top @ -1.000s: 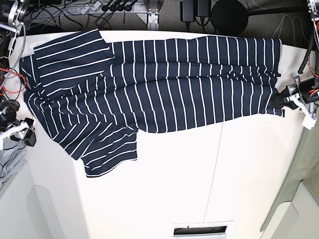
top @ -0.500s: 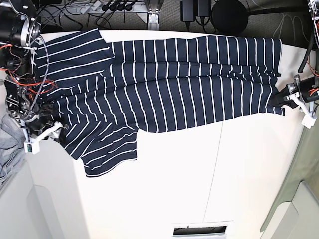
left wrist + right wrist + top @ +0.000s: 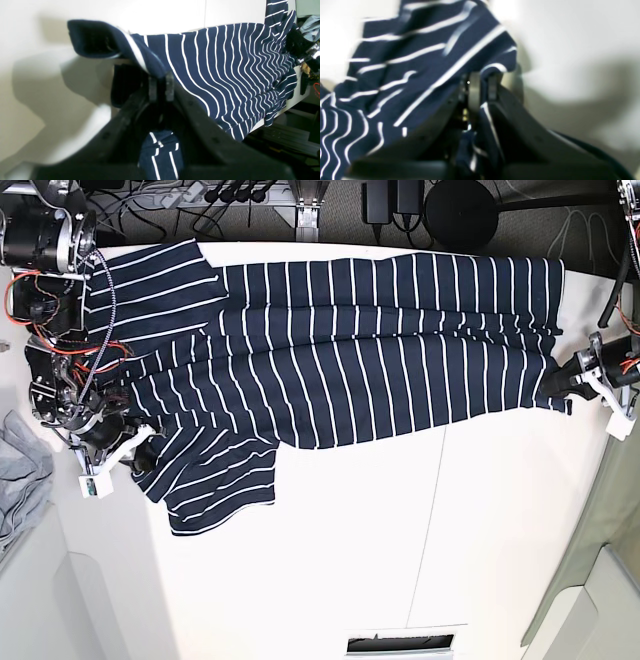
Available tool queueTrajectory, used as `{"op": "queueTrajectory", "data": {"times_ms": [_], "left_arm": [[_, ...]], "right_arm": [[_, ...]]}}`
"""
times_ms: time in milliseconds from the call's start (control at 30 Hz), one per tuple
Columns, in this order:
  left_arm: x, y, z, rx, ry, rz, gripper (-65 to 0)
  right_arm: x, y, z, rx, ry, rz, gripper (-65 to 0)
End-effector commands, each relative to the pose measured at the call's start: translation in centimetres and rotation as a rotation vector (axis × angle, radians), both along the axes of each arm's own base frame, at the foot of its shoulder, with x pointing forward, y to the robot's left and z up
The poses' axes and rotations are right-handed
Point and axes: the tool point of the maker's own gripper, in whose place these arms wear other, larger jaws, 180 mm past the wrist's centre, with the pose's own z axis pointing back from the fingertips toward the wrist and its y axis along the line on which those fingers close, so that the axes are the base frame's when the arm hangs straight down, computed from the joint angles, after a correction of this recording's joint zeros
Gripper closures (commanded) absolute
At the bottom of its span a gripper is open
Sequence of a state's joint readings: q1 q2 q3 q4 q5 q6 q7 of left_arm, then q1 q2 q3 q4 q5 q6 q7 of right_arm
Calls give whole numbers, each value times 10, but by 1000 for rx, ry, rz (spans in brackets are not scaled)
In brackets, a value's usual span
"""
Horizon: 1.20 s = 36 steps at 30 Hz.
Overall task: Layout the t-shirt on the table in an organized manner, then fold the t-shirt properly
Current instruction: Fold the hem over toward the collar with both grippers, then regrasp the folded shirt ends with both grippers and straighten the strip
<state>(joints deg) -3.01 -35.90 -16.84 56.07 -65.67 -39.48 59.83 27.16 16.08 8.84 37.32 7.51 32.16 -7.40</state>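
Base view: the shirt [image 3: 340,350] lies spread along the table's [image 3: 400,560] far edge. Left wrist view: the left gripper [image 3: 160,86] is clamped on the shirt's hem. Right wrist view: the right gripper [image 3: 481,87] pinches striped fabric, blurred.

A crumpled light-grey cloth [image 3: 18,480] lies at one side; cables [image 3: 190,194] run along the far side.

free: bare table [image 3: 330,560] below t-shirt [image 3: 350,350] | blocked: grey cloth [image 3: 22,470] at left edge
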Motion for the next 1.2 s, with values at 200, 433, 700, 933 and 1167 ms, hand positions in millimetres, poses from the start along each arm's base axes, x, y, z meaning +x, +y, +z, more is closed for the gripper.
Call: {"op": "queueTrajectory", "data": {"times_ms": [200,433,700,933,1167], "left_arm": [[9,2,64,31,-78,-161,0],[-9,-18,81,-11,-66,-278,0],[-42,-21,59,-31,35,-297,0],[-50,-30,49,-56,53,-295,-160],[-53,-30,46,-59,63,-295,-171]], "right_arm": [[-6,-45,58,3,-72,-59,0],[-68,-51,91,10,-99,-43,0],[-133,-43,77,-1,-37,-19,0],[-137,-46,68,12,-29,-50,-369],[-91,-64,114,18,-181,-115,-382]]}}
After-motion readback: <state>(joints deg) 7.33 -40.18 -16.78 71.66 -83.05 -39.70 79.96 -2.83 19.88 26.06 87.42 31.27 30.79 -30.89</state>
